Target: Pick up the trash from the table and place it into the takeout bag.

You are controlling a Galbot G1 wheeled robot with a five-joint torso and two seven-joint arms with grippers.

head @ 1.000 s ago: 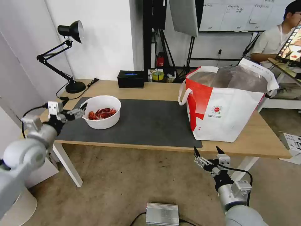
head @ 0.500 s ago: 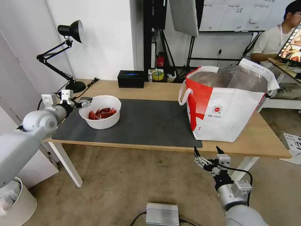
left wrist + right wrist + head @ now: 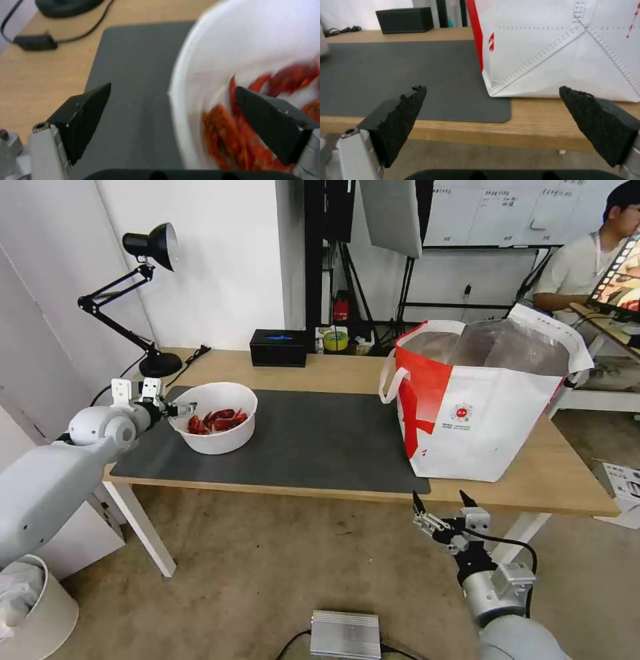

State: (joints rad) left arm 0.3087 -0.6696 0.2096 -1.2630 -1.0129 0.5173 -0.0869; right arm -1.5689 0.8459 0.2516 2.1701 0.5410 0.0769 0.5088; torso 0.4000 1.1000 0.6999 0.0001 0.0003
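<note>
While spread, left gripper (image 3: 171,93) fingers (image 3: 83,117) straddle bowl (image 3: 213,62) rim.

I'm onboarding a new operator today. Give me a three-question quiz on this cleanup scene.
1. True or false: the left end effector is shut on the bowl.
2. Which side of the dark mat does the takeout bag stand at, from the robot's side? A) left B) right
3. Fill in: the right end effector is in front of the ___ edge.

Key
1. False: it is open, one finger outside the bowl's rim, the other over the red shells.
2. B
3. Table
</note>
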